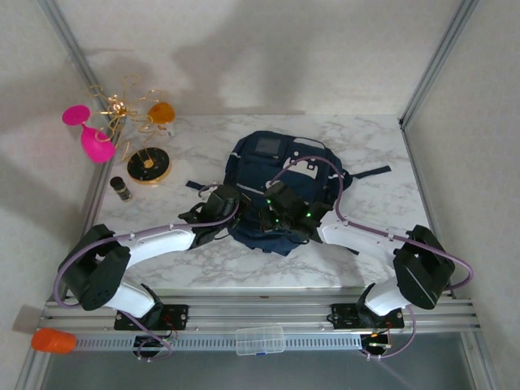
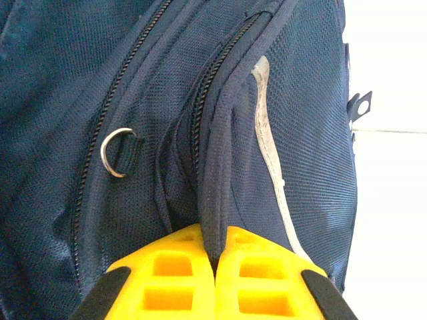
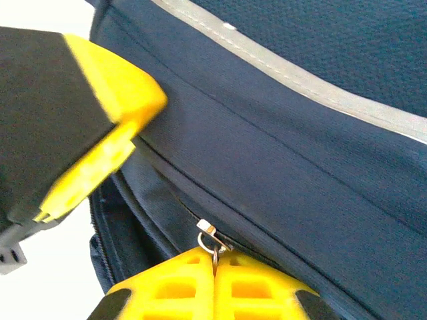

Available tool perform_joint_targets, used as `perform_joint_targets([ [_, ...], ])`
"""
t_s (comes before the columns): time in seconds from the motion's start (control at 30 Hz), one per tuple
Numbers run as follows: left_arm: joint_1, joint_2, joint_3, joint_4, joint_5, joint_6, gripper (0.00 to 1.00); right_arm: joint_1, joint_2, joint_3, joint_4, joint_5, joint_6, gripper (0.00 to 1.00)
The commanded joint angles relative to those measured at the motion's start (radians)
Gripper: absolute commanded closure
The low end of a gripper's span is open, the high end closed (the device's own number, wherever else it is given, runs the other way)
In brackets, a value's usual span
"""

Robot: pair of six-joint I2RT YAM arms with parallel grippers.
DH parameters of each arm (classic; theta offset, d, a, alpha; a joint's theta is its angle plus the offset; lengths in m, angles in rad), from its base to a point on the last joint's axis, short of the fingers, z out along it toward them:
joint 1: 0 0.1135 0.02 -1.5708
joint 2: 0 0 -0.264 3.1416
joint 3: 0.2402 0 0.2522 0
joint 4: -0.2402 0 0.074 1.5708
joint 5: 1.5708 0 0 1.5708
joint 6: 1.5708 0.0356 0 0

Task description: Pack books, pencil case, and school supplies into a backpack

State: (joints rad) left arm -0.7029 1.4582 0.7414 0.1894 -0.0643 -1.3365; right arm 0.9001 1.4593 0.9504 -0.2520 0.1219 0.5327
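The navy mesh backpack point(image 1: 272, 158) lay on the marble worktop point(image 1: 199, 150), right ahead of both claws. The left claw point(image 2: 215, 252) was clamped on its folded zip edge. The right claw point(image 3: 215, 257) pinched the metal zip pull point(image 3: 208, 235) under a pale stripe point(image 3: 300, 75).

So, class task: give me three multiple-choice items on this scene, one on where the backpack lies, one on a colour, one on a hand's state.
1. Where does the backpack lie? A in the middle of the table; B on a shelf; C in a corner.
2. What colour are the left hand's fingers? A green; B yellow; C white.
3. What is the right hand doing? A hanging open; B gripping a book; C shut on the zip pull.
Answers: 1 A, the top view shows it mid-table; 2 B, yellow in its wrist view; 3 C, its fingers meet on the metal pull.
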Motion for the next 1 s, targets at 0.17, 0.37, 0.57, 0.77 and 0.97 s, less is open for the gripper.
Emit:
perform_joint_targets([
  [0.17,0.201,-0.093,0.018,-0.190,-0.127,0.256,1.00,-0.168,-0.193,-0.140,-0.182,0.128,0.026,1.00],
  [0.37,0.265,-0.043,0.076,-0.211,-0.049,0.377,1.00,-0.321,-0.168,-0.142,-0.134,0.124,-0.039,1.00],
  [0.57,0.267,-0.004,0.112,-0.240,-0.035,0.502,1.00,-0.412,-0.112,-0.091,-0.016,0.099,-0.102,1.00],
  [0.77,0.270,-0.017,0.104,-0.276,-0.018,0.642,1.00,-0.444,-0.060,-0.044,0.031,0.040,-0.300,1.00],
  [0.97,0.311,0.023,0.171,-0.317,0.000,0.784,1.00,-0.395,-0.094,-0.085,0.139,-0.218,-0.397,1.00],
])
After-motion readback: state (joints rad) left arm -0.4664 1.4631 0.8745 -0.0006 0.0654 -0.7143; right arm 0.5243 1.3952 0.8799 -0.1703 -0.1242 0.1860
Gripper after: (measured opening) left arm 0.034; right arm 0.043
